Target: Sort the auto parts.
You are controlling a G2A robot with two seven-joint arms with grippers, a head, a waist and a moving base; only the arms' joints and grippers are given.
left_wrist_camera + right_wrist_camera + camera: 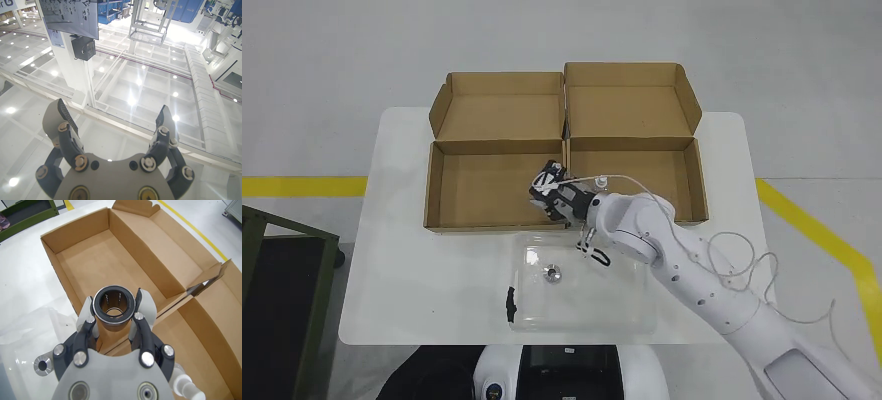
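Black, steel-rimmed bearing sleeve [115, 324], being held over the left cardboard box [90, 262].
It is being clamped across its outer wall by the right hand [114, 298], near the box's corner beside the right box [198, 332]; the left hand [113, 113] is being held spread apart, empty. Being judged heavy, rigid and smooth-sided: the barrel, not the rim, is being favoured as the grip point.
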